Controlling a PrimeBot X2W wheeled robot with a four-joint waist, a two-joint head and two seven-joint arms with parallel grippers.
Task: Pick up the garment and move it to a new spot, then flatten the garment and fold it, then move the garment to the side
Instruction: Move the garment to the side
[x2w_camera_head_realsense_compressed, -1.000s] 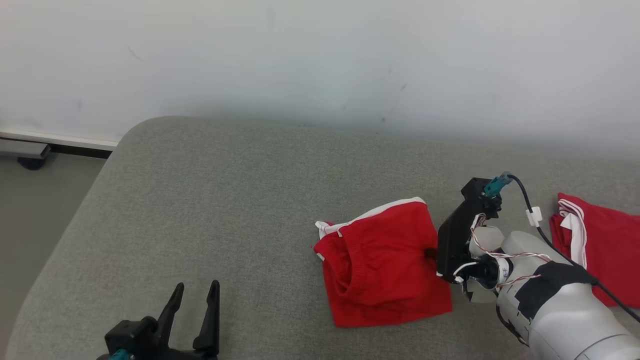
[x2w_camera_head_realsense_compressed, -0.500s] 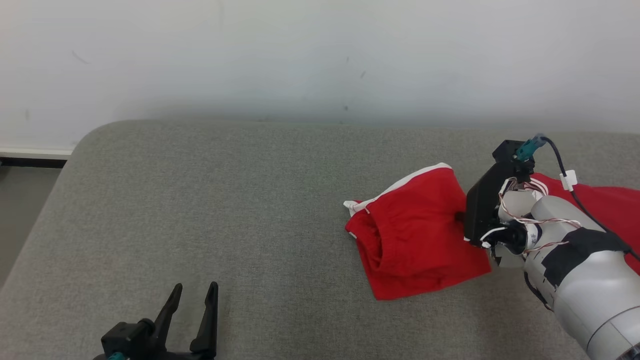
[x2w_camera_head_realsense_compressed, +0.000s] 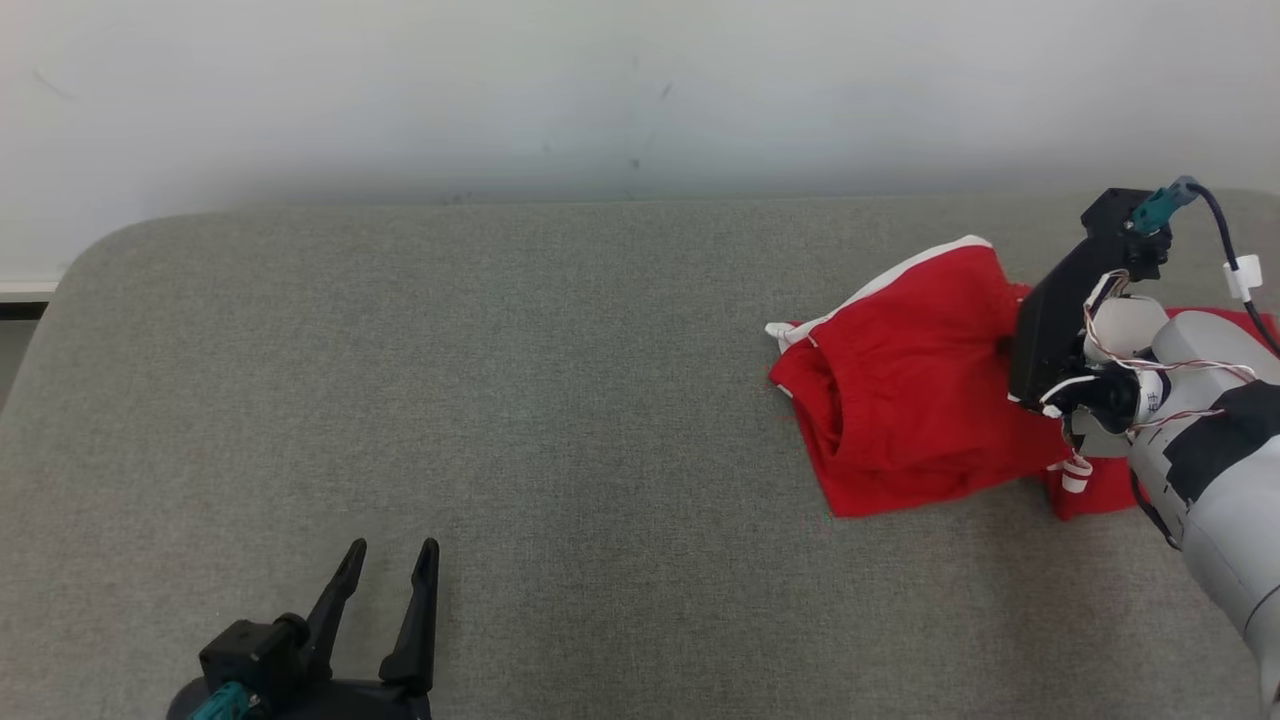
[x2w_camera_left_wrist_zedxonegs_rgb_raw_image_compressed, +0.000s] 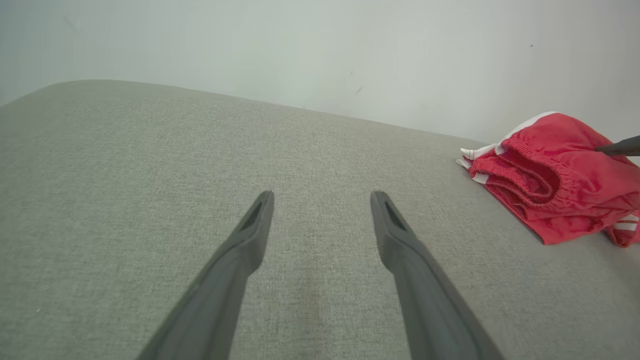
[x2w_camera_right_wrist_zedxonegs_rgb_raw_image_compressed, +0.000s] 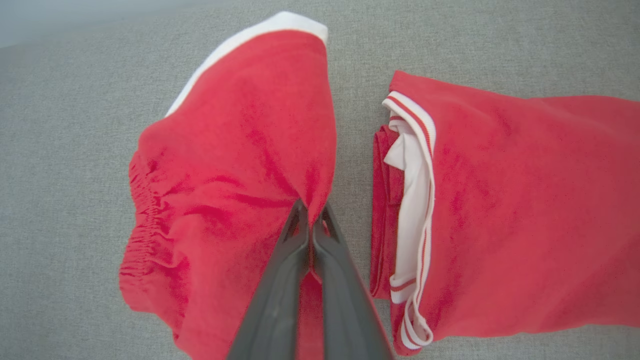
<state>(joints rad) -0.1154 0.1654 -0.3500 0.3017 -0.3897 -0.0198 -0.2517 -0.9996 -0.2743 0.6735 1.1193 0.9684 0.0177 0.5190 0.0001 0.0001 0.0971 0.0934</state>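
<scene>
The garment (x2w_camera_head_realsense_compressed: 900, 390) is a folded pair of red shorts with a white stripe and a gathered waistband, lying on the grey padded table (x2w_camera_head_realsense_compressed: 500, 400) at the right. My right gripper (x2w_camera_head_realsense_compressed: 1005, 345) is shut on the garment's right edge. In the right wrist view its closed fingertips (x2w_camera_right_wrist_zedxonegs_rgb_raw_image_compressed: 311, 207) pinch a fold of the red cloth (x2w_camera_right_wrist_zedxonegs_rgb_raw_image_compressed: 235, 165). My left gripper (x2w_camera_head_realsense_compressed: 392, 548) stands open at the lower left, far from the garment, with only bare table between its fingers (x2w_camera_left_wrist_zedxonegs_rgb_raw_image_compressed: 322, 195). The left wrist view has the garment (x2w_camera_left_wrist_zedxonegs_rgb_raw_image_compressed: 555, 175) at the far right.
A second red garment (x2w_camera_right_wrist_zedxonegs_rgb_raw_image_compressed: 500, 200) with white striped trim lies right beside the held one, partly under my right arm (x2w_camera_head_realsense_compressed: 1100, 490). A white wall runs behind the table. The table's rounded left corner (x2w_camera_head_realsense_compressed: 70, 280) is at the far left.
My right gripper has dragged the garment to the right and farther back, up against the second red garment. The head view has also shifted. The left gripper has stayed open but moved a little.
</scene>
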